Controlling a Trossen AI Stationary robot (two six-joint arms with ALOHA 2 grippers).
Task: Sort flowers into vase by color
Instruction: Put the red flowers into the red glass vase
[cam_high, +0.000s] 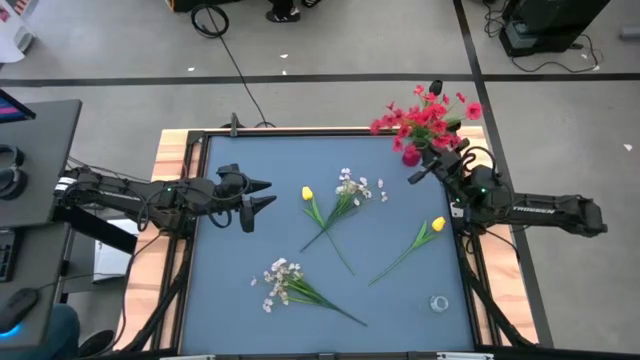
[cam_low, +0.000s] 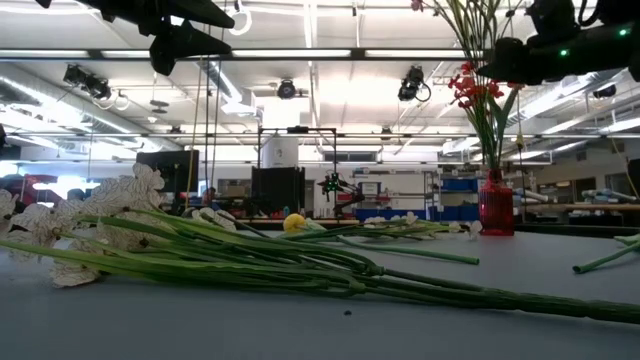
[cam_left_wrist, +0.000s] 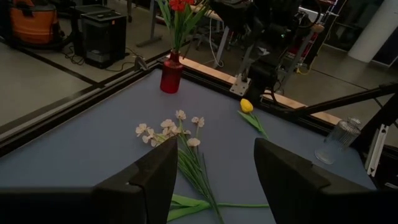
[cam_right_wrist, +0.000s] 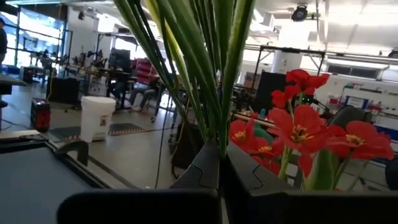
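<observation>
A red vase (cam_high: 411, 155) stands at the table's far right corner with red flowers (cam_high: 427, 118) in it. My right gripper (cam_high: 416, 174) is shut on their green stems above the vase. Two yellow tulips (cam_high: 308, 194) (cam_high: 437, 226) and two white sprays (cam_high: 356, 187) (cam_high: 281, 280) lie flat on the blue table top. My left gripper (cam_high: 263, 194) hangs open and empty above the table's left part, pointing toward the tulip and white spray (cam_left_wrist: 169, 130) at the middle. My right gripper pinches a bunch of green stems (cam_right_wrist: 219, 127) between its two fingers, partway up their length. The fingers come about level from the table's right side and lie across the stems. The stems stand upright, with their lower ends in the red vase (cam_low: 495, 206) and blossoms (cam_right_wrist: 303, 134) above.
A clear glass (cam_high: 439, 303) stands near the table's near right corner. A raised black frame (cam_high: 300, 131) runs round the blue top. Bare table top lies at the near left and far middle.
</observation>
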